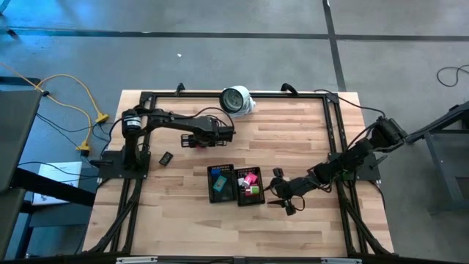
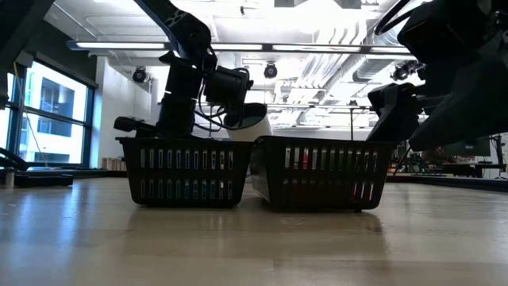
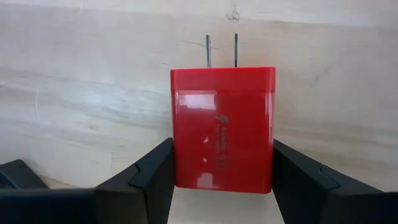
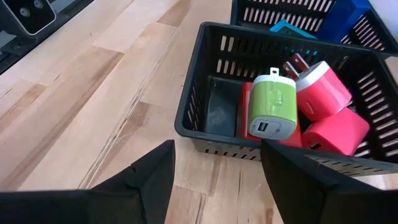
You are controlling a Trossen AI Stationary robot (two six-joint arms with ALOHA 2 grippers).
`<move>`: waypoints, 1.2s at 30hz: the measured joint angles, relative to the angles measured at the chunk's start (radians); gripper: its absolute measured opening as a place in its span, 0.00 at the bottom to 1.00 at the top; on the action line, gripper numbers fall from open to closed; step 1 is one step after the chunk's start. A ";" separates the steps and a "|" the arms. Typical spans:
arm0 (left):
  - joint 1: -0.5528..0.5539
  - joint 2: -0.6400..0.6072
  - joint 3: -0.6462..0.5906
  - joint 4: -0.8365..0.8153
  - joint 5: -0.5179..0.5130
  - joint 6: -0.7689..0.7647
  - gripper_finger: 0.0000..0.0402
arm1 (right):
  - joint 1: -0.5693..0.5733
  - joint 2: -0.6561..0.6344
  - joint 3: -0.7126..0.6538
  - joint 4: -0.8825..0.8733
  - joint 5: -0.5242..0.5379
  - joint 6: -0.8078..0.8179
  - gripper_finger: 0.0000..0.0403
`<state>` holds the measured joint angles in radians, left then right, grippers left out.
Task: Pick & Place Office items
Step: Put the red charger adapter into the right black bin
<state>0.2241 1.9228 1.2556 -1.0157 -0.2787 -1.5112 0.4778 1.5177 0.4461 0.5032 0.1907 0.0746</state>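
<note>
The left gripper [image 3: 221, 180] is clamped on a glossy red plastic plug-in charger block [image 3: 222, 127], one dark finger pressed against each side face, its two metal prongs pointing away over bare wood. In the high view this gripper [image 1: 227, 133] hangs above the light wooden table [image 1: 183, 220], behind the two black rectangular mesh trays and well apart from them. The step in hand appears to be the carry. The next move calls for bringing the block over the right-hand mesh tray [image 1: 250, 186], which already holds pink and green blocks, or the left-hand mesh tray [image 1: 220, 183] with blue ones, then parting the fingers. The right gripper [image 4: 217, 168] waits beside the right-hand tray, fingers apart and empty.
</note>
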 joint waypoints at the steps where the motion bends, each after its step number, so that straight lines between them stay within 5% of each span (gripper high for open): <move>1: 0.003 0.000 0.000 0.000 0.002 0.003 0.51 | 0.000 0.000 0.000 0.001 0.003 0.000 0.55; 25: -0.016 -0.076 -0.004 -0.047 -0.183 0.131 0.51 | -0.015 0.000 0.000 0.003 0.075 0.004 0.55; 36: -0.143 -0.225 -0.004 -0.182 -0.519 0.139 0.51 | -0.110 -0.061 0.000 0.084 0.141 -0.065 0.55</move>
<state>0.0808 1.6979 1.2514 -1.1975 -0.7975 -1.3720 0.3683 1.4566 0.4458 0.5868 0.3318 0.0097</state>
